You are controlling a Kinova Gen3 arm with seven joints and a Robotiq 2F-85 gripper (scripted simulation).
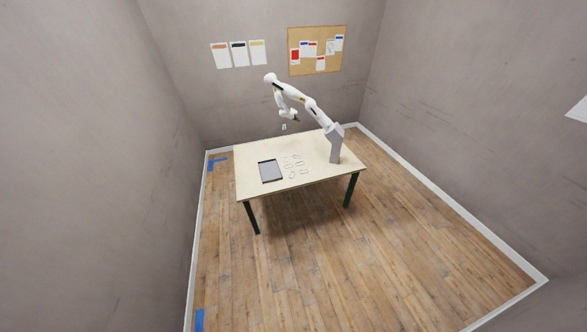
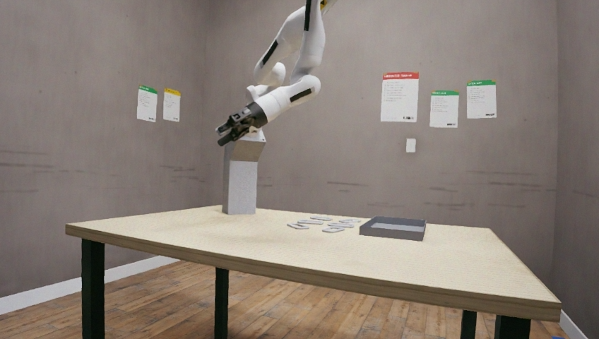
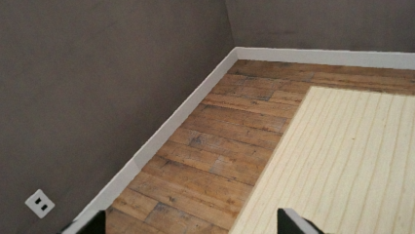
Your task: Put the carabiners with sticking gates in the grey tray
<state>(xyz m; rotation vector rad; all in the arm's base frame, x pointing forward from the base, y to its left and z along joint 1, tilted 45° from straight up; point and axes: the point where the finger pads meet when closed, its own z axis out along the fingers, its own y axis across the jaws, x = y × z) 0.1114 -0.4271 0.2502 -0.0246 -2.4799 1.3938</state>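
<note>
Towards its far side from the exterior camera, the worktop (image 2: 378,268) carries a grey tray (image 2: 393,227) with six carabiners (image 2: 323,224) lying just beside it, none inside. High above them, the pincer (image 2: 227,130) hangs fully open, holding nothing. It should descend squarely over one carabiner and test its gate first. Gate positions are too small to tell.

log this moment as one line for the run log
phase: start | gripper: open, holding nothing, raised high over table | carabiners: six beside grey tray, all outside it | tray: nothing inside
</note>
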